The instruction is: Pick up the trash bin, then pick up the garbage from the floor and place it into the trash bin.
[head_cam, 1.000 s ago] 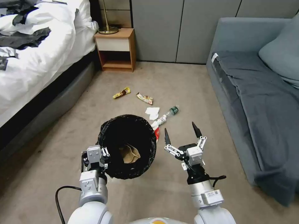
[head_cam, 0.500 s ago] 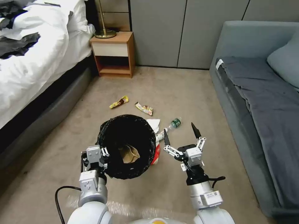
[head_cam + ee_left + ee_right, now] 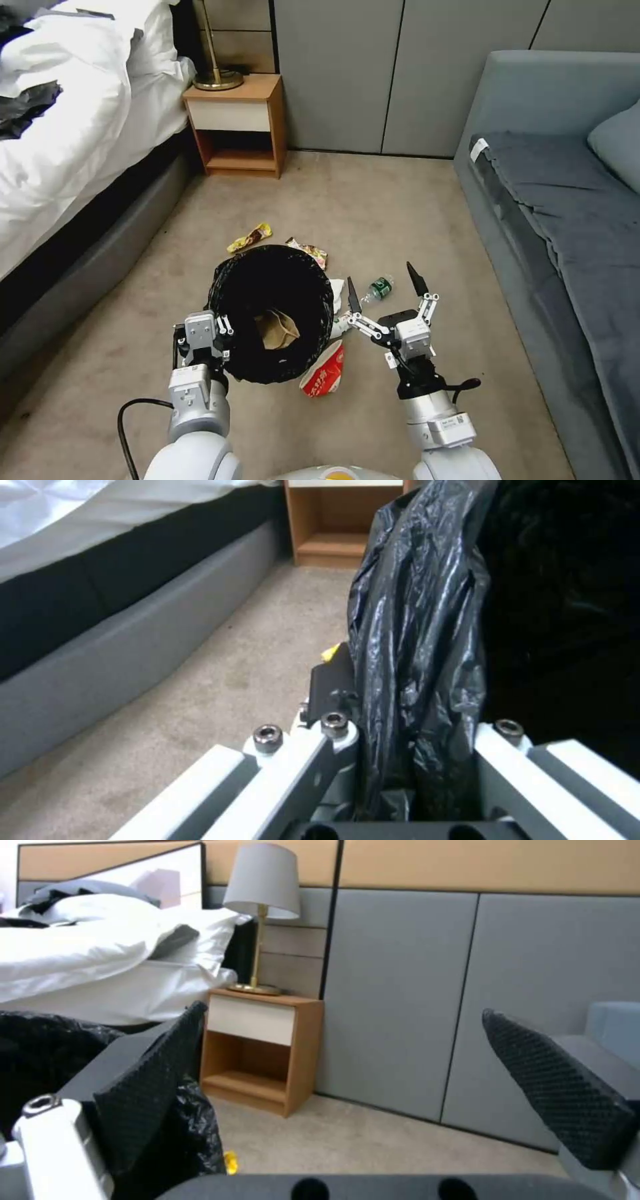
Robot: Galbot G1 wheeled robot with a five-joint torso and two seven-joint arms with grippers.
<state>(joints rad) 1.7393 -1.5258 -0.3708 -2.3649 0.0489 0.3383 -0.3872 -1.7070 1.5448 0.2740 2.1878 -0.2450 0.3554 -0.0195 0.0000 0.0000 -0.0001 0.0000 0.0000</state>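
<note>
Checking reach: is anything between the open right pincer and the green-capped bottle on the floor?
Nothing visible. The right pincer hangs open above the bottle; the trash bin, held by the left pincer, sits off to the side.

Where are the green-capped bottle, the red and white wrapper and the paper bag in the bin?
Bottle (image 3: 380, 289), head view, on its green cap end.
Red and white wrapper (image 3: 323, 377), head view, on its printed face.
Paper bag (image 3: 279, 329), head view, on its crumpled middle, inside the bin (image 3: 230, 363).

Even, soft indoor light; we see no hard shadows.
We find the wrist views blurrier than the head view, and faint glare glints on the trash bin (image 3: 413, 630) liner's glossy folds.
</note>
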